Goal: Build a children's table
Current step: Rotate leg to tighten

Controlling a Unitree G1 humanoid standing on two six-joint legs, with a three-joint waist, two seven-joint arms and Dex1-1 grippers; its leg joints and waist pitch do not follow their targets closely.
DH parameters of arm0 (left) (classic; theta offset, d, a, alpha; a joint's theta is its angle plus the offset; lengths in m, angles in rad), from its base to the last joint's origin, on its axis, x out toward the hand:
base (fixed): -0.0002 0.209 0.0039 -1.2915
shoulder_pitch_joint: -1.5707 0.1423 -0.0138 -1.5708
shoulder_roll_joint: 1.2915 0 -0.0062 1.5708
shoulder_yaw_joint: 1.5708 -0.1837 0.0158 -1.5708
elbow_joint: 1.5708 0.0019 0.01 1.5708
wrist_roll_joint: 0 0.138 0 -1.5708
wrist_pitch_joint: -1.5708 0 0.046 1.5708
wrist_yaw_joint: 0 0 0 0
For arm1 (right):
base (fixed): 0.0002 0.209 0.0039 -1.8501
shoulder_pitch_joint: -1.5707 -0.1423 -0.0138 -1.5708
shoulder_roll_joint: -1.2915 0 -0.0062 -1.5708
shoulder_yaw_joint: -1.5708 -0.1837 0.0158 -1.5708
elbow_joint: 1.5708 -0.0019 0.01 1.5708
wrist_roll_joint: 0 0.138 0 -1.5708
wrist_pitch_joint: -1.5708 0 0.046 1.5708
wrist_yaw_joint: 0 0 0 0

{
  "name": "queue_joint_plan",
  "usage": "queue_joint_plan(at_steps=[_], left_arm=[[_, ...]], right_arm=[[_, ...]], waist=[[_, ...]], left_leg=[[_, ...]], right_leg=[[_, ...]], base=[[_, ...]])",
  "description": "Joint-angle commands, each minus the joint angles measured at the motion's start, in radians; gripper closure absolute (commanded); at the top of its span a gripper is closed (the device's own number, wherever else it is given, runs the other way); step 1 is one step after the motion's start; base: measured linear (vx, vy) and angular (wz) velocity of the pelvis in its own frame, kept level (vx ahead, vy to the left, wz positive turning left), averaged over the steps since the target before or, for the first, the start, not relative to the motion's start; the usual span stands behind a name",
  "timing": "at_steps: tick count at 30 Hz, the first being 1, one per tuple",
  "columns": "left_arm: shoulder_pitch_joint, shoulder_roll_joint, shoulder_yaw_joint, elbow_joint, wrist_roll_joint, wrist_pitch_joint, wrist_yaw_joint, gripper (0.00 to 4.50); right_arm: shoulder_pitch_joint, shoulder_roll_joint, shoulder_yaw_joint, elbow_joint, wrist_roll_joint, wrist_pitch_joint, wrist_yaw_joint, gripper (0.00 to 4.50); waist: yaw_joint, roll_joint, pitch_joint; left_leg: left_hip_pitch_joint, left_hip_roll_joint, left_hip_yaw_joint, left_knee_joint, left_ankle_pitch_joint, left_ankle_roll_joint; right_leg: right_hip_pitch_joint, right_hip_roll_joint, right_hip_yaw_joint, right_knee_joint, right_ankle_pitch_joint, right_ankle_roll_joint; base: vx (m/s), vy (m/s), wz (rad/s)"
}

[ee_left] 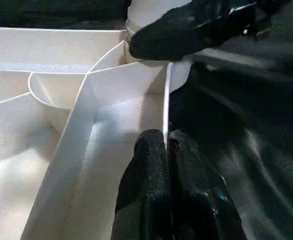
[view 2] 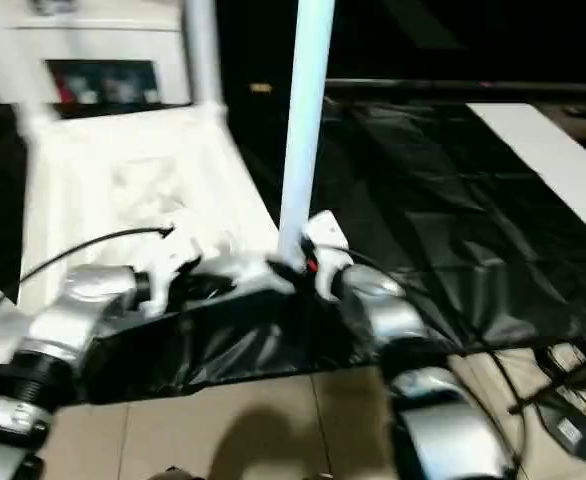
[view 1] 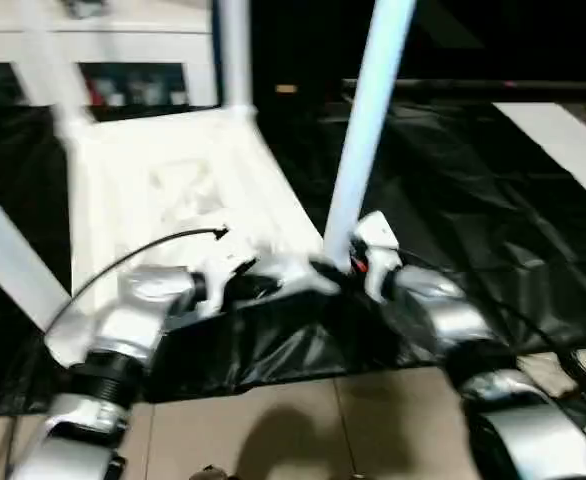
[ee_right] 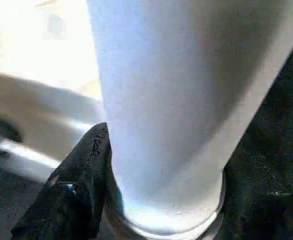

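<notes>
- The children's table [view 1: 173, 190] lay upside down on black sheeting [view 1: 473, 200] over a work table, ribbed underside up, with legs rising from its corners.
- The left claw [ee_left: 165, 150] was pressed together on the thin side wall of the top, near the close corner socket.
- The right claw [ee_right: 159, 200] pinched the near leg [view 1: 368, 120] at its base, where the leg met the socket.
- Judged from these views, the plastic was light and stiff but smooth, so a tapered leg could slip through a loose hold.
- The base suited seating the leg; the rim wall suited steadying the top.
</notes>
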Motion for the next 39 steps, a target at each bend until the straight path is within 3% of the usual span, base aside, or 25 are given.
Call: queue_joint_plan(at_steps=[1, 2, 4, 6, 9, 12, 13, 17, 19, 24, 26, 28, 32, 39], left_arm=[[-0.011, -0.092, -0.037, -0.089, -0.037, 0.004, 0.043, 4.50], [-0.006, -0.097, -0.043, -0.100, -0.039, 0.010, 0.040, 4.50], [-0.005, -0.097, -0.047, -0.104, -0.042, 0.012, 0.035, 4.50], [-0.005, -0.094, -0.049, -0.104, -0.042, 0.011, 0.031, 4.50], [-0.003, -0.069, -0.055, -0.105, -0.051, -0.003, -0.006, 4.50], [0.002, -0.052, -0.057, -0.113, -0.058, -0.007, -0.041, 4.50], [0.008, -0.028, -0.059, -0.124, -0.083, -0.017, -0.107, 4.50], [0.003, 0.012, -0.063, -0.110, -0.098, -0.038, -0.189, 4.50], [0.002, 0.018, -0.063, -0.106, -0.100, -0.039, -0.199, 4.50], [-0.020, 0.084, -0.057, -0.051, -0.116, -0.058, -0.325, 4.50], [-0.026, 0.100, -0.057, -0.039, -0.121, -0.053, -0.356, 4.50], [-0.032, 0.116, -0.060, -0.025, -0.124, -0.056, -0.383, 4.50], [-0.036, 0.124, -0.059, -0.013, -0.119, -0.062, -0.401, 4.50], [-0.038, 0.135, -0.059, 0.005, -0.119, -0.080, -0.410, 4.50]], right_arm=[[-0.002, 0.100, 0.075, 0.056, -0.057, 0.004, -0.014, 1.83], [-0.005, 0.113, 0.069, 0.060, -0.044, -0.004, 0.001, 1.83], [-0.010, 0.122, 0.055, 0.065, -0.023, -0.004, 0.021, 1.27], [-0.014, 0.124, 0.046, 0.066, -0.012, -0.002, 0.036, 1.11], [-0.008, 0.099, 0.068, 0.052, -0.028, -0.034, 0.075, 0.78], [-0.003, 0.080, 0.079, 0.045, -0.031, -0.054, 0.114, 0.78], [0.015, 0.048, 0.094, 0.018, -0.016, -0.075, 0.224, 0.78], [0.043, 0.002, 0.111, -0.029, 0.005, -0.103, 0.373, 0.78], [0.047, -0.004, 0.112, -0.036, 0.011, -0.102, 0.396, 0.78], [0.091, -0.086, 0.154, -0.134, 0.061, -0.073, 0.673, 0.78], [0.098, -0.105, 0.167, -0.149, 0.061, -0.062, 0.727, 0.91], [0.106, -0.125, 0.181, -0.163, 0.056, -0.050, 0.779, 1.15], [0.113, -0.141, 0.195, -0.175, 0.048, -0.047, 0.819, 1.30], [0.144, -0.162, 0.231, -0.217, 0.024, -0.048, 0.854, 1.77]], waist=[[0.003, -0.001, -0.057], [0.002, -0.001, -0.059], [0.003, 0.001, -0.059], [0.004, -0.002, -0.062], [0.004, 0.002, -0.062], [0.004, 0.004, -0.064], [0.004, 0.004, -0.064], [0.015, 0.007, -0.066], [0.025, 0.009, -0.067], [0.043, 0.011, -0.066], [0.051, 0.012, -0.062], [0.055, 0.010, -0.062], [0.057, 0.010, -0.063], [0.063, 0.008, -0.065]], left_leg=[[0.010, 0.100, -0.068, -0.084, -0.287, -0.025], [0.008, 0.098, -0.064, -0.081, -0.267, -0.014], [0.008, 0.096, -0.060, -0.079, -0.245, 0.003], [0.005, 0.095, -0.058, -0.077, -0.221, 0.015], [0.004, 0.095, -0.057, -0.077, -0.203, 0.025], [0.004, 0.096, -0.057, -0.077, -0.201, 0.026], [0.002, 0.096, -0.056, -0.076, -0.196, 0.031], [-0.001, 0.099, -0.052, -0.074, -0.161, 0.058], [0.004, 0.103, -0.049, -0.073, -0.147, 0.058], [0.005, 0.104, -0.049, -0.074, -0.172, 0.058], [0.013, 0.105, -0.046, -0.075, -0.200, 0.043], [0.010, 0.105, -0.050, -0.078, -0.210, 0.030], [0.011, 0.106, -0.051, -0.079, -0.213, 0.018], [0.007, 0.105, -0.052, -0.077, -0.186, 0.029]], right_leg=[[0.028, -0.126, 0.083, -0.096, -0.414, -0.170], [0.030, -0.124, 0.083, -0.092, -0.376, -0.180], [0.030, -0.121, 0.085, -0.089, -0.336, -0.188], [0.034, -0.119, 0.085, -0.084, -0.299, -0.198], [0.035, -0.116, 0.082, -0.081, -0.269, -0.204], [0.036, -0.116, 0.082, -0.078, -0.256, -0.210], [0.038, -0.116, 0.082, -0.077, -0.241, -0.215], [0.041, -0.109, 0.080, -0.065, -0.169, -0.231], [0.037, -0.109, 0.078, -0.060, -0.138, -0.252], [0.037, -0.110, 0.077, -0.065, -0.178, -0.238], [0.030, -0.110, 0.080, -0.071, -0.215, -0.237], [0.035, -0.114, 0.080, -0.072, -0.252, -0.228], [0.034, -0.115, 0.081, -0.072, -0.257, -0.224], [0.035, -0.115, 0.079, -0.069, -0.233, -0.222]], base=[[0.000, 0.000, 0.00], [0.000, 0.000, 0.00], [0.000, 0.000, 0.00], [0.000, 0.000, 0.00], [0.000, 0.000, 0.00], [0.000, 0.000, 0.00], [0.000, 0.000, 0.00], [0.000, 0.000, 0.00], [0.000, 0.000, 0.00], [0.000, 0.000, 0.00], [0.000, 0.000, 0.00], [0.000, 0.000, 0.00], [0.000, 0.000, 0.00], [0.000, 0.000, 0.00]])
